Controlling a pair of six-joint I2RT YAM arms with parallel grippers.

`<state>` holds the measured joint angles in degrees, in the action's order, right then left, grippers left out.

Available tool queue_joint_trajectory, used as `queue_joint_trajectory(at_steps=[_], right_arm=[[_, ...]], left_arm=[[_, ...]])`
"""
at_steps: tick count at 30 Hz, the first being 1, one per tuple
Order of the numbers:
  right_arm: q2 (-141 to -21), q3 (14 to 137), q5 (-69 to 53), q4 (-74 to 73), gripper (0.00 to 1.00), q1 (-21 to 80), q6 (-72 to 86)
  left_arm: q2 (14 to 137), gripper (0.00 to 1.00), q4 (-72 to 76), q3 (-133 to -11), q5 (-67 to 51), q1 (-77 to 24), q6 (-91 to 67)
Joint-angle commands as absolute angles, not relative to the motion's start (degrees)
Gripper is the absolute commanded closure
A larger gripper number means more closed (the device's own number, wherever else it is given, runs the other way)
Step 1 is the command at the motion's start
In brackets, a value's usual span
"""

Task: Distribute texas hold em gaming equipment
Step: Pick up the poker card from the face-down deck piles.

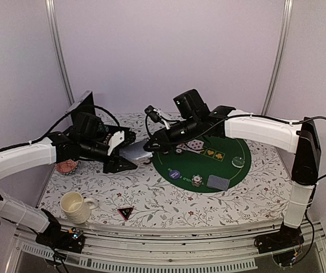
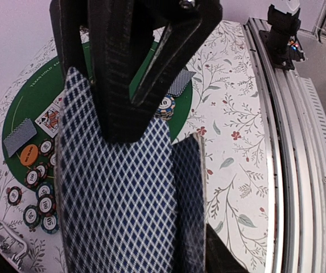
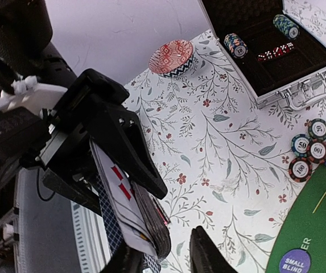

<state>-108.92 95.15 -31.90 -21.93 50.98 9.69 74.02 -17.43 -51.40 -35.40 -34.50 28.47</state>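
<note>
My left gripper [image 1: 123,154] is shut on a deck of grey-blue-backed playing cards [image 1: 135,152], held above the table's left-middle. The deck fills the left wrist view [image 2: 117,193], with my own dark finger [image 2: 226,257] beside it. My right gripper [image 1: 150,147] is closing on the deck's edge; in the right wrist view [image 3: 165,259] the deck [image 3: 134,219] rests against its left finger. The green round mat [image 1: 239,149] holds face-up cards [image 1: 199,147], a face-down card [image 1: 218,182], a chip [image 1: 197,181] and a blue button [image 1: 174,174]. The black triangular marker [image 1: 125,212] lies near the front edge.
A cream mug [image 1: 74,206] stands front left. The pink patterned dish [image 3: 173,58] sits far left. An open metal case [image 3: 299,85] holds chip stacks [image 3: 235,44] and red dice. Loose chips [image 3: 313,151] lie near the mat and an orange button [image 2: 29,153] on it.
</note>
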Motion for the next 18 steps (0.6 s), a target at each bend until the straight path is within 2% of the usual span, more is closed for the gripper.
queue_joint_trajectory(at_steps=[1, 10, 18], right_arm=[[-108.05, 94.46, -30.93, -22.44, 0.76, 51.21, 8.97], [-106.61, 94.49, -30.95, -24.59, 0.95, 51.11, 8.79], [-105.04, 93.96, -29.38, -26.39, 0.96, 50.85, 8.22]], left_arm=[[73.91, 0.62, -16.19, -52.56, -35.98, -34.72, 28.48], [73.89, 0.62, -16.19, -52.47, -35.95, -34.72, 28.48], [73.83, 0.62, -16.19, -52.47, -35.94, -34.72, 28.43]])
